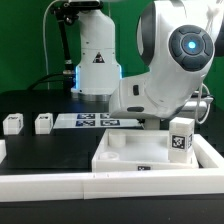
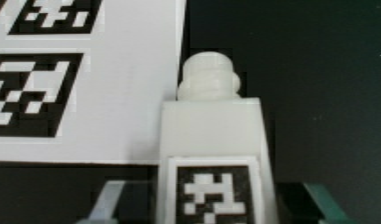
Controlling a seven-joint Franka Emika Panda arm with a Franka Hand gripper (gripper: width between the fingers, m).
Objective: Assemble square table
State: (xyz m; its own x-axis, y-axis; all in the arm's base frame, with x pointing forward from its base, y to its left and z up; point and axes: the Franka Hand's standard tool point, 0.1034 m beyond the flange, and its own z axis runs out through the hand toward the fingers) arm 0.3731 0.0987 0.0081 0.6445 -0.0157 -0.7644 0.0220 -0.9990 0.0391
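Observation:
In the wrist view a white table leg (image 2: 212, 130) lies on the black table, its tag facing up and its rounded screw tip pointing away from me. My gripper (image 2: 213, 205) straddles the leg's tagged end. Its fingers (image 2: 116, 203) are closed on the leg. In the exterior view the gripper (image 1: 150, 120) is low by the marker board's right end, mostly hidden by the arm. The square table top (image 1: 120, 152) lies flat at the front. Another tagged leg (image 1: 181, 135) stands upright at its right side. Two more legs (image 1: 12, 123) (image 1: 43, 122) lie at the exterior view's left.
The marker board (image 1: 95, 121) lies behind the table top and shows right beside the leg in the wrist view (image 2: 71, 80). A long white rail (image 1: 110, 182) runs along the front edge. The robot's base (image 1: 97, 60) stands at the back.

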